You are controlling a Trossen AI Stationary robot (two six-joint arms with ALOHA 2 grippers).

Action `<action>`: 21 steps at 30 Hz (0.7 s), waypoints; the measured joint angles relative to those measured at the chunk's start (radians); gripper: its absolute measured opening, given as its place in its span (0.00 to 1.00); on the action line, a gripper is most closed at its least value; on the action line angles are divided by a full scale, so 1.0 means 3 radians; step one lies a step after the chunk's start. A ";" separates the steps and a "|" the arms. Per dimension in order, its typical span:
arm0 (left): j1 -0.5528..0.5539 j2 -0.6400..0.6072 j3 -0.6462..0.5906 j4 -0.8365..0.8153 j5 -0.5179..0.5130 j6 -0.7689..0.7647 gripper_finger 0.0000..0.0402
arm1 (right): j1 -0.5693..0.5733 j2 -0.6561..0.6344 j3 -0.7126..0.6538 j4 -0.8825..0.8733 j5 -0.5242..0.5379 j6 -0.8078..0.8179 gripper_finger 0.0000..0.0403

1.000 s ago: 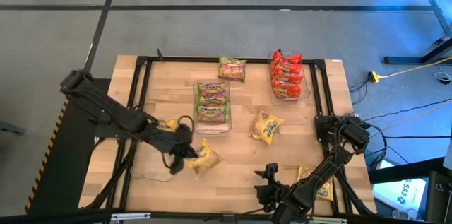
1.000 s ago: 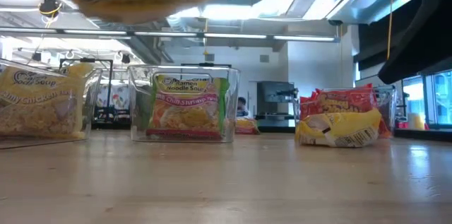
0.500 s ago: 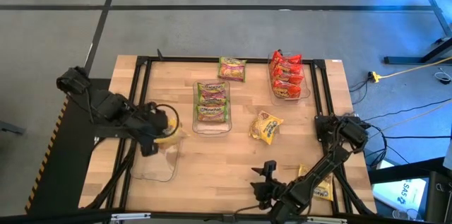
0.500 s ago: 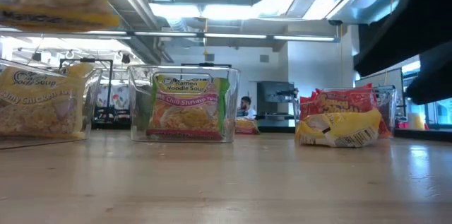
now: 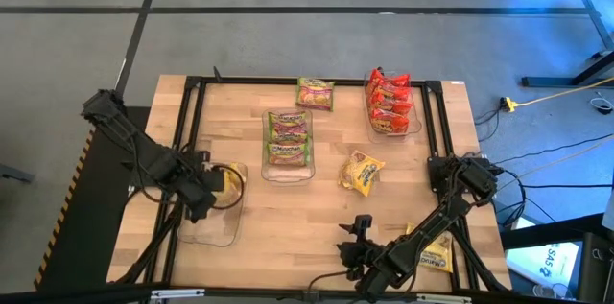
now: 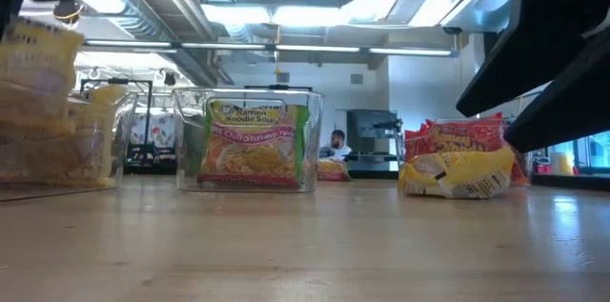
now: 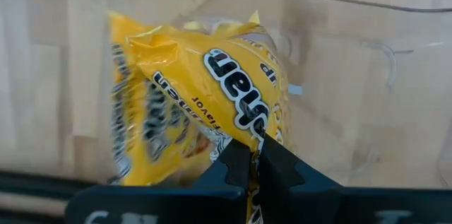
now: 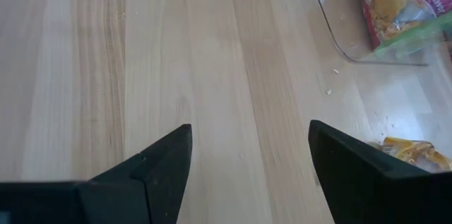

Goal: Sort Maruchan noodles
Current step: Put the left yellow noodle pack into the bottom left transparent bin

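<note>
My left gripper (image 5: 205,192) is shut on a yellow noodle packet (image 7: 219,90) over the far end of the clear left bin (image 5: 213,220). That packet shows blurred at the left of the low view (image 6: 38,64), in front of another yellow packet in that bin. My right gripper (image 5: 357,239) is open above bare wood near the table's near edge. One yellow packet (image 5: 362,172) lies flat mid-table and another (image 5: 437,252) lies under the right arm. Green packets fill the middle bin (image 5: 288,139), red ones the right bin (image 5: 391,103). A green packet (image 5: 315,93) lies at the far edge. My left gripper pinches the yellow packet between its two fingers at one edge (image 7: 263,126), coming from above and slanting. The packet hangs tilted below the fingers, inside the clear bin's walls. Whether its lower end rests on the bin floor or on the other packet, I cannot tell.
A black frame (image 5: 192,103) runs round the table top. Bare wood (image 8: 176,54) lies between my right gripper's fingers, with the green bin's corner (image 8: 339,37) and a yellow packet (image 8: 417,155) beyond them. Room lights and shelving show behind the table.
My left gripper has carried the yellow packet from the near middle of the table toward the left edge, then lowered it into the left bin. It has stayed shut on the packet. My right arm has edged slightly toward the left.
</note>
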 joint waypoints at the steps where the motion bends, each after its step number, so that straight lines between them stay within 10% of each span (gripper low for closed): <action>1: -0.0005 0.0001 -0.0075 0.0083 -0.0006 0.0000 0.01 | 0.0000 0.0001 0.0000 0.0000 0.0000 -0.0002 0.63; 21: 0.0108 0.0000 -0.0744 0.0518 -0.0163 0.0001 0.16 | -0.0001 0.0005 0.0000 0.0000 -0.0085 -0.0011 0.63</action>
